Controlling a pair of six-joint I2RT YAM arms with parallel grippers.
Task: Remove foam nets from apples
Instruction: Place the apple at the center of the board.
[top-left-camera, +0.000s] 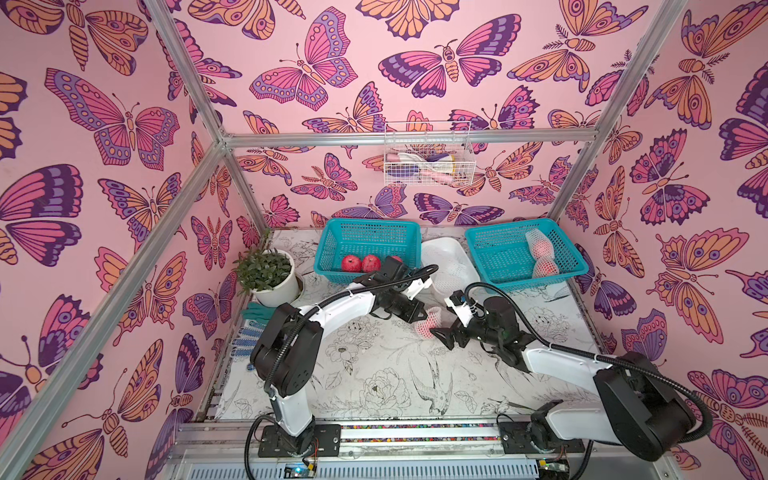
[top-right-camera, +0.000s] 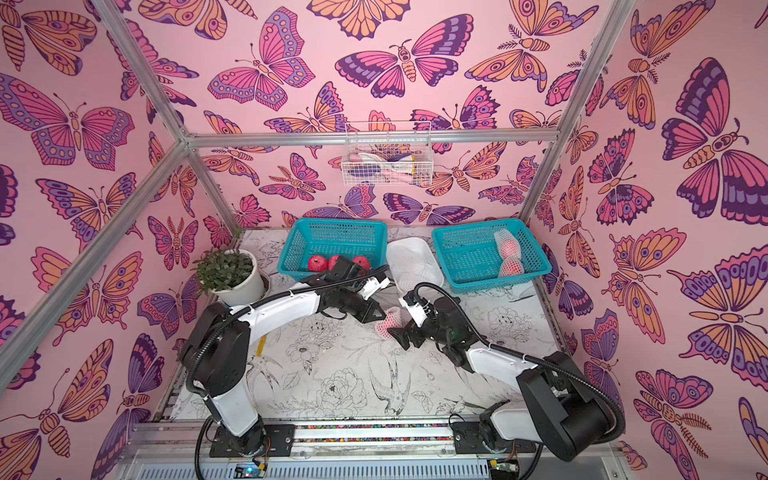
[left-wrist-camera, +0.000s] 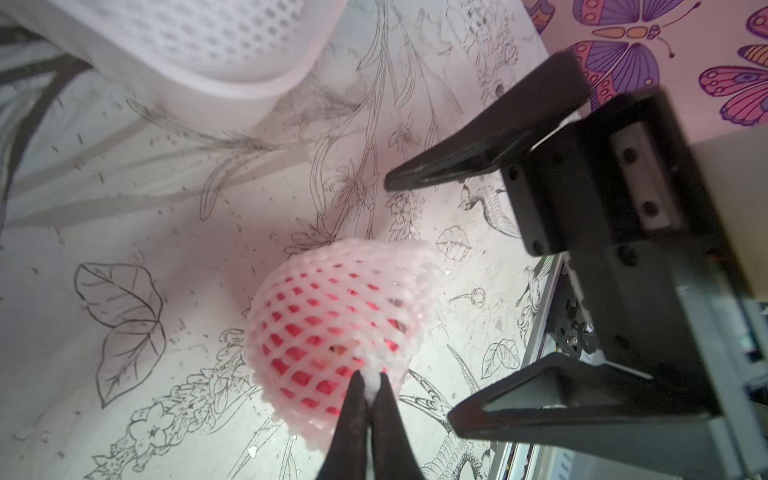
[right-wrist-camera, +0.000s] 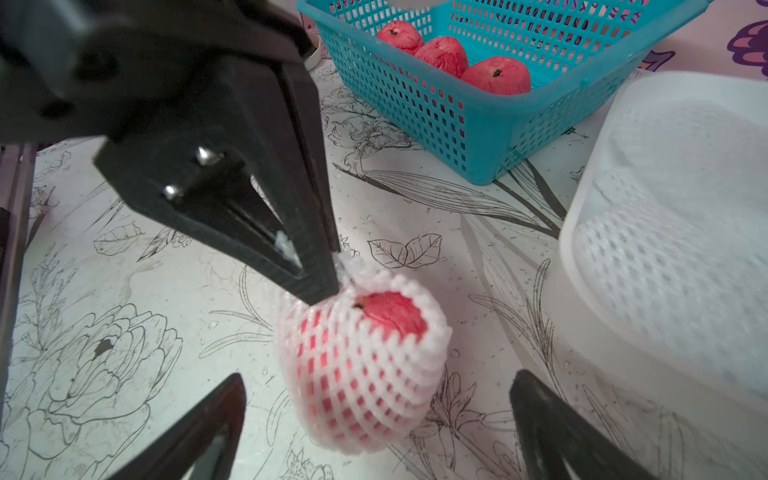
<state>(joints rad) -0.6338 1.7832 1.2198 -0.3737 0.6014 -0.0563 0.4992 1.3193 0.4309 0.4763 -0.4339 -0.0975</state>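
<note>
Pinching foam net (left-wrist-camera: 336, 316) (apple (right-wrist-camera: 392, 316) inside), left gripper (left-wrist-camera: 370, 380) closed | right gripper (right-wrist-camera: 378, 376) wide, empty

1. The counter (top-left-camera: 374, 374) is covered with a white sheet printed with black line drawings of flowers, leaves and birds.
2. A leafy green plant (top-left-camera: 264, 268) in a white pot stands at the counter's far left corner.
3. A green glove (top-left-camera: 254, 311) lies just beside the pot, and a white glove with blue dots (top-left-camera: 245, 345) lies near it along the left edge.
4. Two teal plastic baskets stand at the back, one left (top-left-camera: 368, 237) and one right (top-left-camera: 498, 253).
5. A white plastic tray (top-left-camera: 442, 244) sits between them.
6. A white wire basket (top-left-camera: 390, 174) hangs from a metal bar (top-left-camera: 311, 139) on the back wall.
7. Pink butterfly wallpaper (top-left-camera: 307, 66) covers the walls.
</note>
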